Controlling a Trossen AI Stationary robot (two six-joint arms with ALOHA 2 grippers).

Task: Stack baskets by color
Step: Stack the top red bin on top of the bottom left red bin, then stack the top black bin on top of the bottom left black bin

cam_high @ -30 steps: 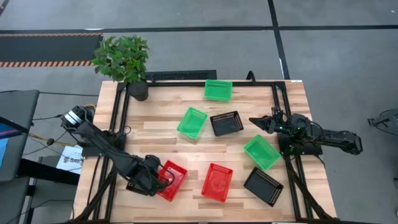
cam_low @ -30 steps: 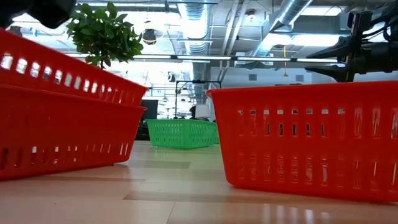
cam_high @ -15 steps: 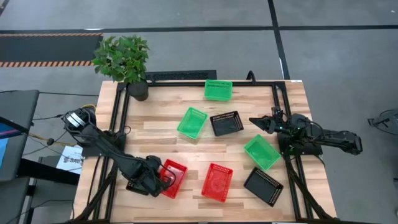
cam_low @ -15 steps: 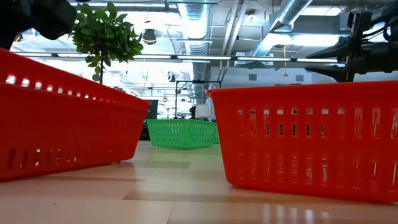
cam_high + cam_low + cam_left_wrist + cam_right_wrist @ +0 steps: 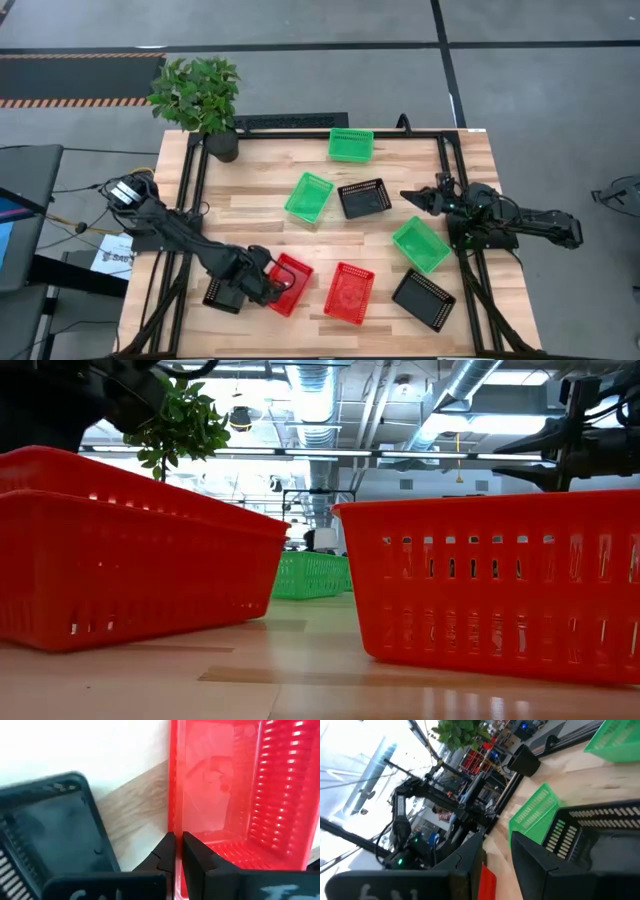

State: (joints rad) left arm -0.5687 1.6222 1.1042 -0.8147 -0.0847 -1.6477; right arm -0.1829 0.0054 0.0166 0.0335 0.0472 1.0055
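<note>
The left gripper (image 5: 268,284) pinches the wall of a red basket (image 5: 288,284) near the table's front edge, beside another red basket (image 5: 349,293); that thin-wall grip could slip or tilt it; the right gripper (image 5: 412,196) hovers, fingers spread.

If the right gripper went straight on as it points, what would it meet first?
Unclear; the black rectangular plastic mesh basket is at mid-table, just ahead of the right gripper, but whether the gripper would meet it or pass over it can't be told.
</note>
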